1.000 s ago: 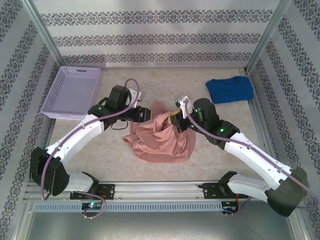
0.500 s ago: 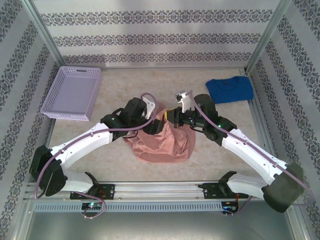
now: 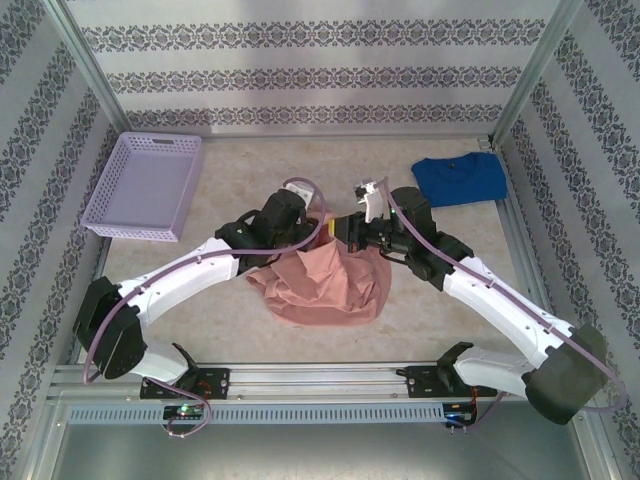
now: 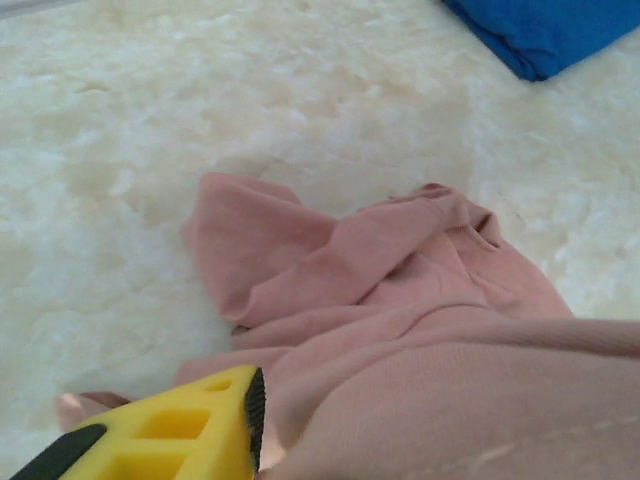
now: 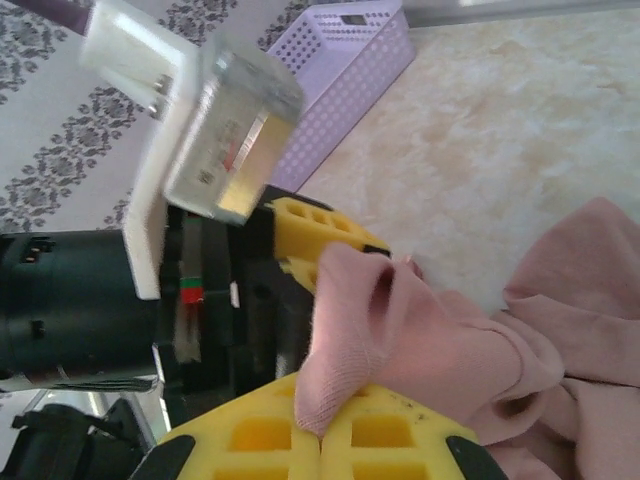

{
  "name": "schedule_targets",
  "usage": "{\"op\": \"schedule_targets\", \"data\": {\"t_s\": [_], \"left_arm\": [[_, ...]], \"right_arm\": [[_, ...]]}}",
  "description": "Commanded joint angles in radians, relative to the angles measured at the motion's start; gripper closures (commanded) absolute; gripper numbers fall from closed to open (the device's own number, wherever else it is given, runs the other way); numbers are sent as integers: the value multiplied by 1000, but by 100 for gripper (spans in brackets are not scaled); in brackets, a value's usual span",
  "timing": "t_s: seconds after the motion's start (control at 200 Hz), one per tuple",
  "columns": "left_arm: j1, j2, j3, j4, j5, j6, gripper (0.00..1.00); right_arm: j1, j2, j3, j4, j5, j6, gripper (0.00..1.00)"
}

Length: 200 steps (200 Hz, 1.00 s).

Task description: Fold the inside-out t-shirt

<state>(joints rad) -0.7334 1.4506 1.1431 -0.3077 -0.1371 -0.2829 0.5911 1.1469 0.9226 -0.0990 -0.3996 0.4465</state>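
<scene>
The salmon-pink inside-out t-shirt (image 3: 325,285) lies crumpled at the table's middle, its top edge lifted between the two arms. My left gripper (image 3: 318,232) and right gripper (image 3: 343,233) meet almost tip to tip over that edge. In the right wrist view my right gripper (image 5: 320,440) is shut, a fold of pink cloth (image 5: 400,330) pinched between its yellow pads. The left gripper's yellow fingers (image 5: 315,232) face it and are closing on the same fold. In the left wrist view one yellow finger (image 4: 190,430) presses against the shirt (image 4: 420,330); cloth hides the other.
A bright blue t-shirt (image 3: 458,180) lies flat at the back right, also in the left wrist view (image 4: 545,30). The lilac basket (image 3: 145,185) stands at the back left. Patterned walls and metal posts enclose the table.
My left gripper has swung right until it meets the right gripper. The right gripper has shifted a little left and back. The shirt's upper edge is now bunched between them.
</scene>
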Motion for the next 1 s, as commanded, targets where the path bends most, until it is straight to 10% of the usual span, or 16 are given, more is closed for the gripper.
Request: {"op": "schedule_targets", "data": {"t_s": [0.0,0.22,0.44,0.65,0.994], "left_arm": [[-9,-30,41,-95,-107,33,82],[33,-135,25,-186,26,88,100],[154,-322,-139,20,797,38,100],[158,-356,-247,317,1242,-127,100],[167,-304,-234,215,1088,-84,100]], "right_arm": [[6,-37,-4,-24,94,-21,100],[60,-30,8,-53,190,-90,100],[65,-12,19,-112,281,-111,100],[2,34,40,-138,183,-106,100],[-25,49,18,-211,24,-196,100]]}}
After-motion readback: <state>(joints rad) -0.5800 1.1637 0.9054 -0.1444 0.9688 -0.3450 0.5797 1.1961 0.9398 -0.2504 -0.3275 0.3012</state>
